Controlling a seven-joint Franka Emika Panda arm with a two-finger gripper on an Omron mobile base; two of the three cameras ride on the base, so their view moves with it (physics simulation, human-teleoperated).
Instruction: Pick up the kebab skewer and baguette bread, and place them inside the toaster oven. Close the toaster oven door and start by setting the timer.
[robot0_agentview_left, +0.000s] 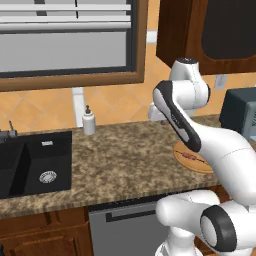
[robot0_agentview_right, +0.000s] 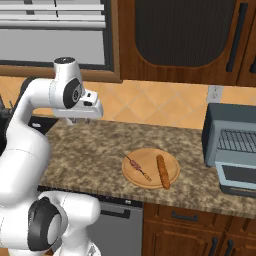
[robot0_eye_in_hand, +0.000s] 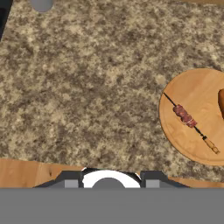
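Observation:
A round wooden plate (robot0_agentview_right: 150, 156) lies on the granite counter and carries the kebab skewer (robot0_agentview_right: 138, 168) and the baguette bread (robot0_agentview_right: 163, 171) side by side. In the hand view the plate (robot0_eye_in_hand: 192, 100) is at the right, with the skewer (robot0_eye_in_hand: 187, 117) across it and the baguette (robot0_eye_in_hand: 221, 101) cut by the edge. My gripper (robot0_agentview_right: 80, 120) hangs open above bare counter, well left of the plate, with nothing between its fingers (robot0_eye_in_hand: 71, 183). At the right stands the toaster oven (robot0_agentview_right: 216, 131), its door (robot0_agentview_right: 240, 178) folded down and open, the wire rack (robot0_agentview_right: 239, 141) showing.
A white soap bottle (robot0_agentview_left: 89, 121) stands at the back of the counter, left of my arm. A black sink (robot0_agentview_left: 35, 162) is sunk into the counter's far left. Dark wood cabinets hang above the oven. A wall outlet (robot0_agentview_right: 215, 93) sits behind the oven.

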